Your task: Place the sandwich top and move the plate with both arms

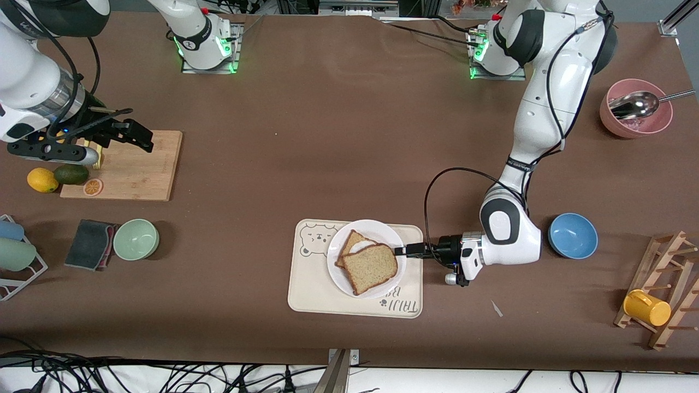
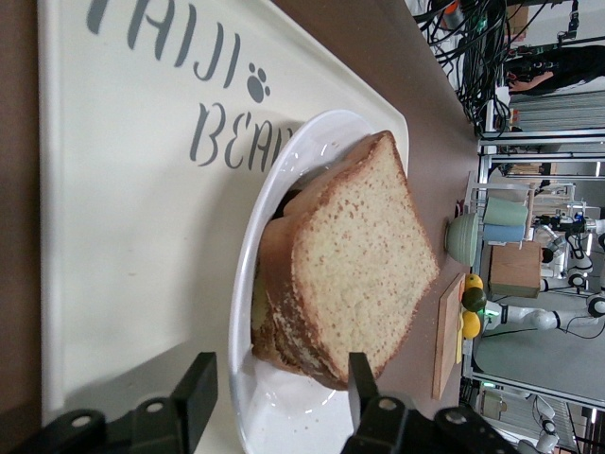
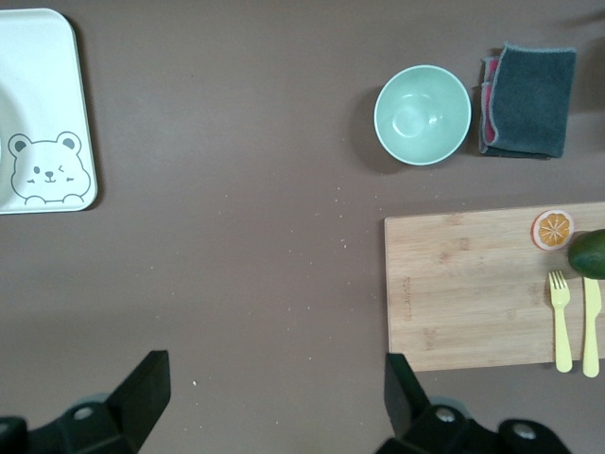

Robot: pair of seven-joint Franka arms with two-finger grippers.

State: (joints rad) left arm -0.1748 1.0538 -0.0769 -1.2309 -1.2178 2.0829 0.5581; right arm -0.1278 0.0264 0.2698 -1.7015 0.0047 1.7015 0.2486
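The sandwich top [image 1: 372, 267], a plain brown bread slice, lies on a lower slice [image 1: 349, 245] on the white plate [image 1: 341, 275]. The plate stands on the beige bear-print tray [image 1: 311, 289]. My left gripper [image 1: 401, 251] is low at the plate's rim on the side toward the left arm's end. It is open, with its fingers [image 2: 194, 397] on either side of the rim [image 2: 248, 284], close to the sandwich top [image 2: 364, 255]. My right gripper [image 1: 123, 134] is open and empty, up over the wooden cutting board [image 1: 139, 164]. It also shows in the right wrist view [image 3: 272, 388].
A blue bowl [image 1: 573, 236] sits by the left arm's elbow. A pink bowl with a spoon [image 1: 636, 109] and a wooden rack with a yellow cup [image 1: 647, 308] are at the left arm's end. A green bowl [image 1: 136, 239], a dark cloth [image 1: 90, 243], a lemon [image 1: 42, 180] and an avocado [image 1: 71, 174] are at the right arm's end.
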